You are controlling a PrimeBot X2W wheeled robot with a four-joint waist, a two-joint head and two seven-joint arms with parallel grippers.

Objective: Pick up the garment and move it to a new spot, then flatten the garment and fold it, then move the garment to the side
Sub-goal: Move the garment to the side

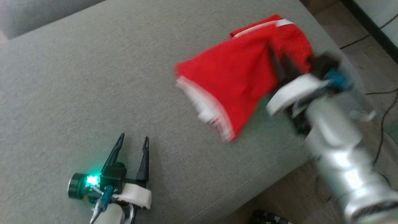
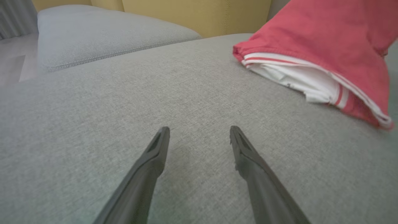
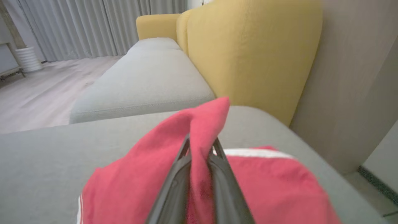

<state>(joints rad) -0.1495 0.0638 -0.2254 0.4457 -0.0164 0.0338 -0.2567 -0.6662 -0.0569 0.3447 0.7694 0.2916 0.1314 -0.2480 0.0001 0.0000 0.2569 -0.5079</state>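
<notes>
Two long dark tapered fingers on the left tool, green-lit black wrist, white cuff, silvery right forearm

Count: 1 garment. 2 grippers, left gripper and right gripper, 2 fingers each, 4 total. 2 grey seat cushions, 2 yellow back cushions. 1 white ribbed cylinder on the floor.
</notes>
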